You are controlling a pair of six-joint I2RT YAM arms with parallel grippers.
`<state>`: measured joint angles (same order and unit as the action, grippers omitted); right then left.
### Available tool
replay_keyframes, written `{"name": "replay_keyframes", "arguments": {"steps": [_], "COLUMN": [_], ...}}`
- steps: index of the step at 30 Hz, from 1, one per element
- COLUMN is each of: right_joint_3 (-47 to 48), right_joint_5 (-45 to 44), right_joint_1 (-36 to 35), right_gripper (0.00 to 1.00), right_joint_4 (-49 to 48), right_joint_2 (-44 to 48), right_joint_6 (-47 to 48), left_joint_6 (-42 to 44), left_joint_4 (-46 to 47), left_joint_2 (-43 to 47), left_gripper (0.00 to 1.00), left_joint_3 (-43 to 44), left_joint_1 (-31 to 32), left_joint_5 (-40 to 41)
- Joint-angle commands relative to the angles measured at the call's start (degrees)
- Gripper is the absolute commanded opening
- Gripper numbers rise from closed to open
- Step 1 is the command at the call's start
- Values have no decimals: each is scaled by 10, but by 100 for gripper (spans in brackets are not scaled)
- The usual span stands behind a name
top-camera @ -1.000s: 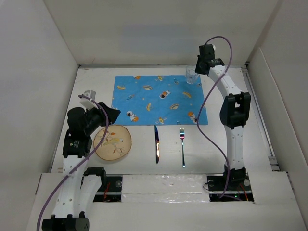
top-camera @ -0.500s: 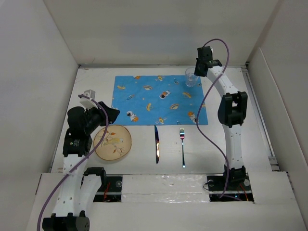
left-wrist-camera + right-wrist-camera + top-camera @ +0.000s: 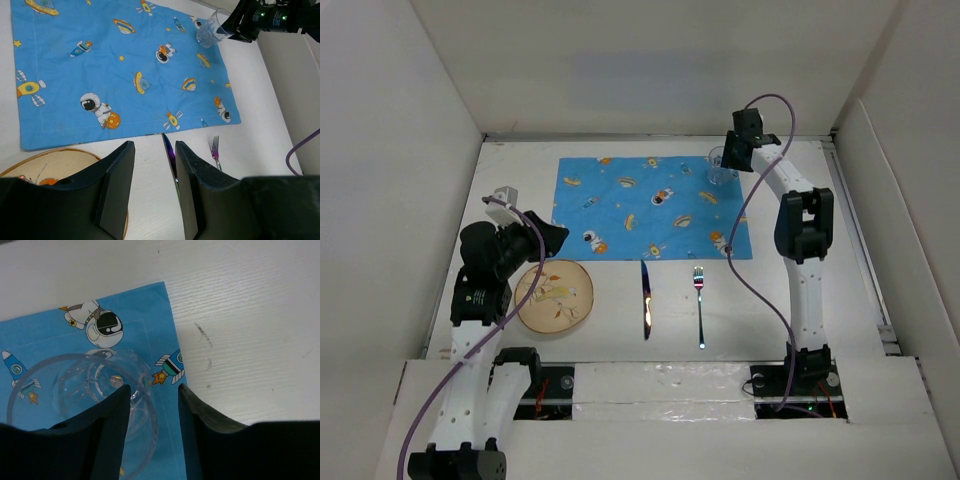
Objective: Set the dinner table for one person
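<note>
The dinner table [image 3: 510,180] carries a blue cartoon placemat [image 3: 640,205]. A clear glass [image 3: 720,165] [image 3: 75,400] stands upright on its far right corner. My right gripper [image 3: 730,157] [image 3: 153,390] hangs over the glass, open, its fingers astride the glass's near wall with a gap. Near the front lie a round patterned plate [image 3: 554,296], a knife [image 3: 646,300] and a fork [image 3: 700,300]. My left gripper [image 3: 553,238] [image 3: 153,147] hovers over the plate's far edge, open and holding nothing.
Upright white panels [image 3: 430,150] border the table on the left, back and right. In the left wrist view, the plate [image 3: 45,162], knife [image 3: 169,147], fork [image 3: 215,149] and glass [image 3: 211,32] all show beyond the fingers.
My right gripper has opened and let go of the glass, which stands on the placemat's corner. The left arm has not moved.
</note>
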<state>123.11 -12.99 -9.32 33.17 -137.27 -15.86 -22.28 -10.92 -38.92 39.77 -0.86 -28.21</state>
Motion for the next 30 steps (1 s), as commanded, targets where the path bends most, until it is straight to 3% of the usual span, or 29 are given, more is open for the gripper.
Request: {"name": "replay_keyframes", "arguments": {"steps": [1, 7, 12, 13, 14, 16, 18, 19, 21, 22, 23, 25, 26, 27, 28, 30], "right_joint_3": [0, -60, -222, -250, -279, -389, -467, -541, -604, -641, -641, -644, -640, -637, -634, -606], "right_joint_5": [29, 43, 93, 111, 124, 197, 247, 271, 265, 259, 259, 255, 254, 249, 243, 247], "right_joint_1": [4, 4, -13, -30, -41, -87, -130, -187, -251, -310, -338, -388, -422, -436, -448, -462], "right_gripper": [52, 58, 58, 45, 31, 0, 0, 0, 0, 0, 0, 1, 6, 11, 25, 40], "right_joint_4": [-28, -74, -163, -185, -185, -265, -323, -395, -452, -481, -481, -478, -477, -478, -488, -477], "right_joint_2": [63, 184, 317, 355, 355, 420, 445, 465, 477, 475, 470, 453, 435, 424, 411, 363], "right_joint_6": [1, 1, -17, -20, -23, -48, -85, -97, -135, -146, -146, -160, -160, -167, -172, -181], "left_joint_6": [6, 3, -1, -2, -1, -2, -4, -4, 1, 3, 4, 7, 9, 11, 9, 11], "left_joint_4": [26, 27, 33, 33, 31, 30, 33, 26, 16, 3, 3, -12, -15, -15, -13, -10], "left_joint_2": [9, 18, 24, 25, 25, 28, 34, 34, 33, 38, 38, 34, 33, 35, 38, 38], "left_gripper": [35, 35, 24, 16, 2, 0, 0, 0, 0, 7, 7, 18, 31, 35, 38, 42], "left_joint_3": [4, 6, 9, 11, 13, 15, 15, 16, 21, 28, 28, 53, 61, 72, 74, 74], "left_joint_1": [-3, -3, -3, -3, -3, -3, -3, -3, -3, -3, -3, -3, 3, 3, 9, 9], "left_joint_5": [5, 17, 25, 27, 31, 33, 38, 39, 37, 39, 39, 33, 29, 31, 37, 59]}}
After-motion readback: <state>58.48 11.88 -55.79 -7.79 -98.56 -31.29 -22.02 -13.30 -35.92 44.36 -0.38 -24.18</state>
